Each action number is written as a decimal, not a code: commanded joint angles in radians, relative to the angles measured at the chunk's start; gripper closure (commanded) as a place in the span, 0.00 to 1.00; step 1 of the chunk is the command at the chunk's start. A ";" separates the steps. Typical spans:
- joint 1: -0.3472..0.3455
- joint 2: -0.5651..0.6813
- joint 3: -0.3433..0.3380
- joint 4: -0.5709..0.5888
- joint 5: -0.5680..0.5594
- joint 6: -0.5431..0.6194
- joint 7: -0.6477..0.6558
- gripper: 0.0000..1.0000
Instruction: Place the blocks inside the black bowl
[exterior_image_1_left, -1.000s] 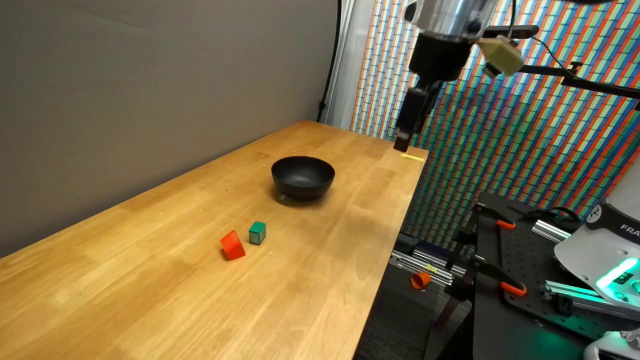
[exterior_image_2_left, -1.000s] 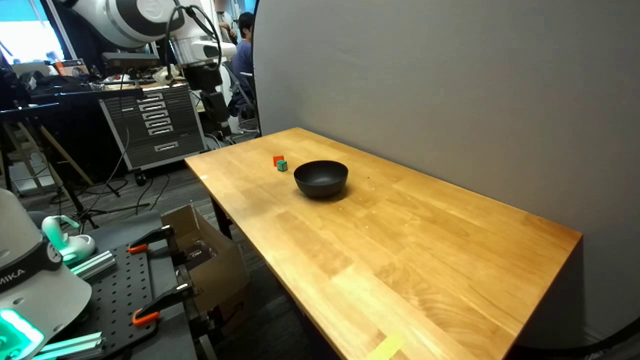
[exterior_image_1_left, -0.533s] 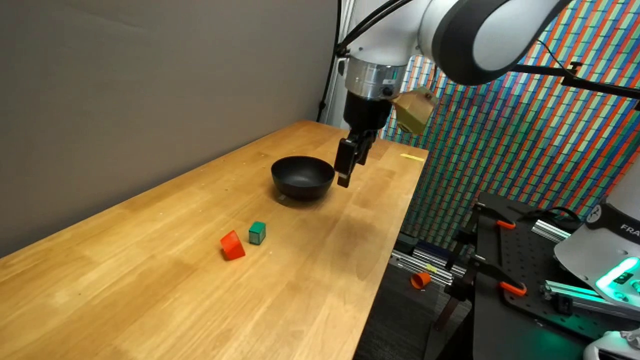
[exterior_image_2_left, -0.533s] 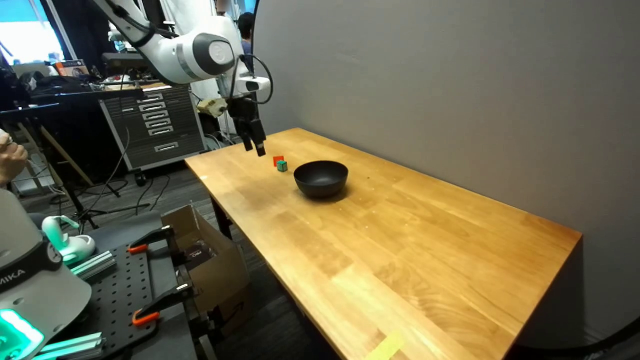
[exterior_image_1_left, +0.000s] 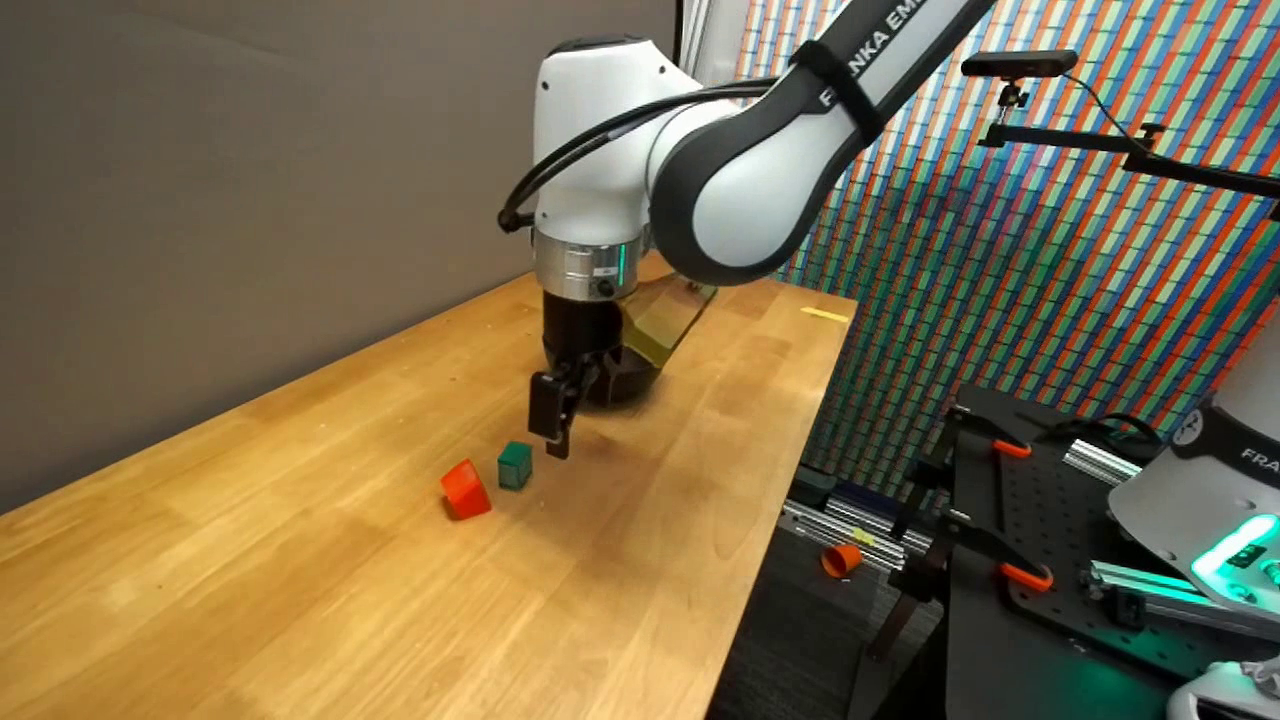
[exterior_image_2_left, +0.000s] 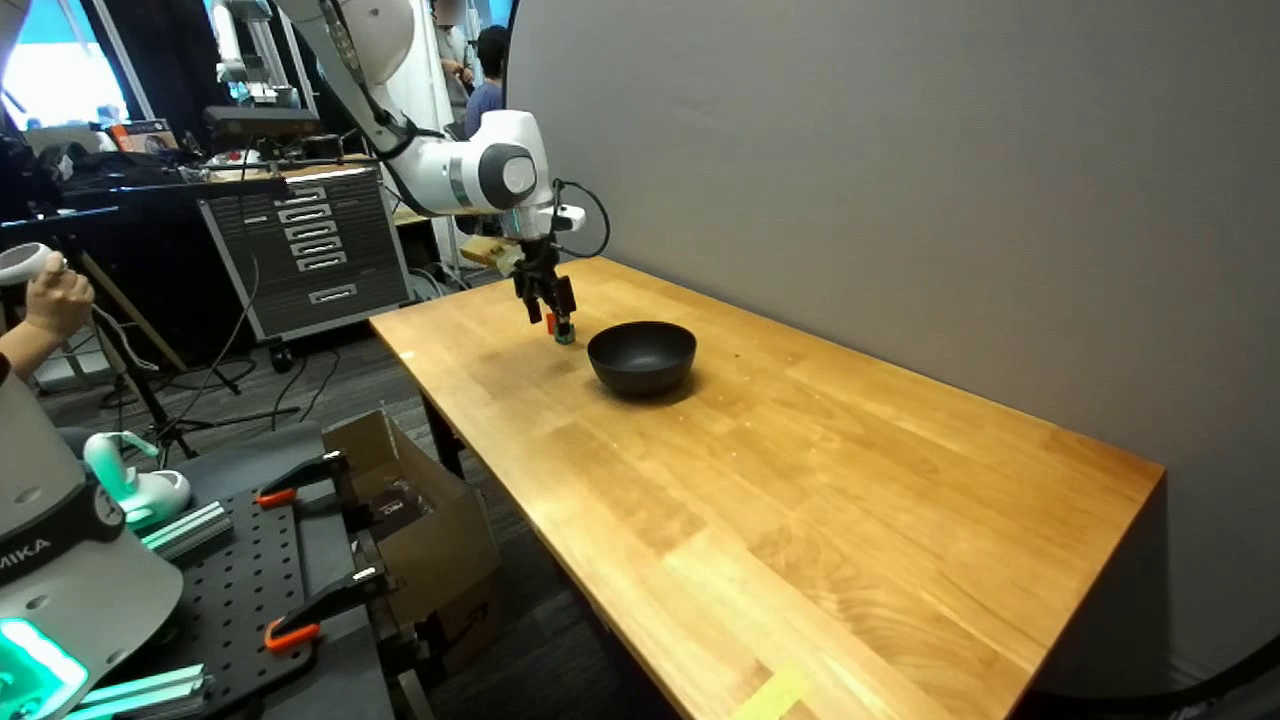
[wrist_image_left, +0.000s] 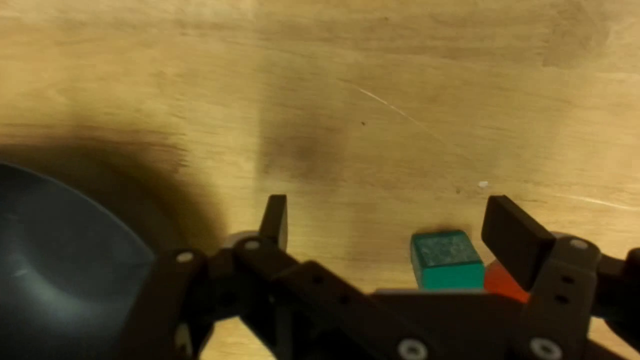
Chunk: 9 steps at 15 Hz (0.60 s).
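While claw (wrist_image_left: 386, 217) gapes near green block (wrist_image_left: 450, 260), arm (exterior_image_1_left: 745, 195) reads "NKA EM", base (exterior_image_1_left: 1200, 500) "FRA" and "MIKA"

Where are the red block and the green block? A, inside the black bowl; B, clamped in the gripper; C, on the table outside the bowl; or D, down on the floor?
C: in both exterior views the red block and the green block are on the table, outside the black bowl, and the wrist view shows the gripper open.
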<state>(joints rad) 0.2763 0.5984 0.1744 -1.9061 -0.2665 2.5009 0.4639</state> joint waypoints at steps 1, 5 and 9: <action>0.060 0.152 -0.035 0.225 0.068 -0.057 -0.093 0.00; 0.088 0.231 -0.060 0.342 0.094 -0.087 -0.132 0.00; 0.092 0.252 -0.071 0.382 0.096 -0.108 -0.153 0.42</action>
<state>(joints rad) 0.3527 0.8228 0.1232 -1.5913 -0.2028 2.4336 0.3524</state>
